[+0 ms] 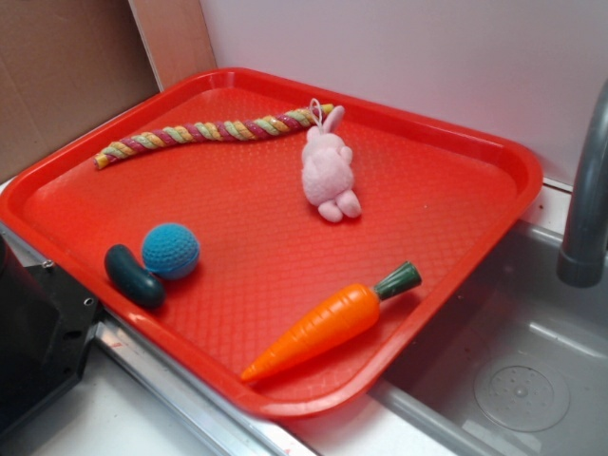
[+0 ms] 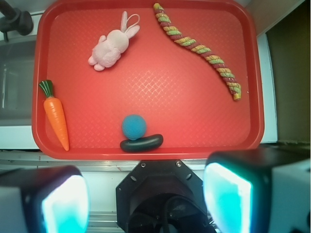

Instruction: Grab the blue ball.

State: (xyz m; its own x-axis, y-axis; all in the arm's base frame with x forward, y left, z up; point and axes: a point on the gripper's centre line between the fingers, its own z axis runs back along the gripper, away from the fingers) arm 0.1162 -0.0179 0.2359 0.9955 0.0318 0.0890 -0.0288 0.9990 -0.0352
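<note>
A robot gripper is hovering with its fingers spread wide, holding nothing, outside the near edge of a red tray. The blue ball is sitting near that edge, touching a dark green bean-shaped toy. Closing cleanly likely means straddling only the ball.

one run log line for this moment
phase: pre-grasp | hand: open, off tray | blue ball: on tray, touching dark green bean toy | held: nothing
</note>
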